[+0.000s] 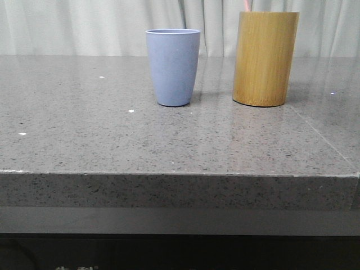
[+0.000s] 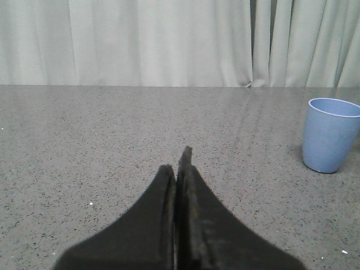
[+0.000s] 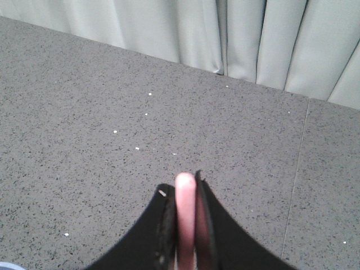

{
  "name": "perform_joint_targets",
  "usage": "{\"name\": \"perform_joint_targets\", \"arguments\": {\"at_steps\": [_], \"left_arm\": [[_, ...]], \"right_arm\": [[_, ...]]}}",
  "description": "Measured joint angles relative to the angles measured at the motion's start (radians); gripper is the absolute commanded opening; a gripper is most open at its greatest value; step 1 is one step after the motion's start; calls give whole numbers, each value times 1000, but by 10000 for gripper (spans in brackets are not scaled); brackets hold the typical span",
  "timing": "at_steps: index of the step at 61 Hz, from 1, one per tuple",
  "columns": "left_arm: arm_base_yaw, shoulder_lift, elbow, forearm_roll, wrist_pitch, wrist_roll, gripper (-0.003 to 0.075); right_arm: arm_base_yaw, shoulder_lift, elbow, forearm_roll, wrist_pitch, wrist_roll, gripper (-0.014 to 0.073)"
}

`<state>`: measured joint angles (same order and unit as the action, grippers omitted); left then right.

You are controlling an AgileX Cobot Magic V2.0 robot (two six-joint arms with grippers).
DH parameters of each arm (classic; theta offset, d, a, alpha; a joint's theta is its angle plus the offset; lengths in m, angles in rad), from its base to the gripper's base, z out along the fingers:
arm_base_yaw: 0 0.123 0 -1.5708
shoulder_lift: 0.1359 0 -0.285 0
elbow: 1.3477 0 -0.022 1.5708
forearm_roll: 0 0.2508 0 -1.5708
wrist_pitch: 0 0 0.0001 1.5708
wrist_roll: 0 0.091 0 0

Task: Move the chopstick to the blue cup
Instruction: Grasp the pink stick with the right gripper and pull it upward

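Your right fingers (image 3: 184, 216) clamped chopstick (image 3: 185, 214) above table (image 3: 84, 140). Left fingers (image 2: 179, 180) pressed together, empty. Cup (image 1: 173, 67) stood beside bamboo holder (image 1: 265, 59), apart; pink tip poked above holder rim.

Soft, even light fills the room, bright enough everywhere. The polished desk (image 1: 84, 140) throws back pale streaks of glare under the blue cup (image 1: 173, 66) and the bamboo holder (image 1: 265, 58), whose shadows are faint. Close to the wrist cameras, the dark fingers (image 2: 160, 225) go blurry.
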<state>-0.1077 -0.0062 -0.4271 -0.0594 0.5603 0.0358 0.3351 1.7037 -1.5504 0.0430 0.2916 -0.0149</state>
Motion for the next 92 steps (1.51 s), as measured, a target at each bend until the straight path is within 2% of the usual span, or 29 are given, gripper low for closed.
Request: {"name": "perform_joint_targets", "arguments": {"at_steps": [32, 68, 92], "left_arm": [[0, 0, 0, 0, 0, 0, -19], [0, 0, 0, 0, 0, 0, -19], [0, 0, 0, 0, 0, 0, -19]], "right_arm": [[0, -15, 0, -43, -31, 0, 3], [0, -202, 0, -50, 15, 0, 3], [0, -343, 0, -68, -155, 0, 3]]}}
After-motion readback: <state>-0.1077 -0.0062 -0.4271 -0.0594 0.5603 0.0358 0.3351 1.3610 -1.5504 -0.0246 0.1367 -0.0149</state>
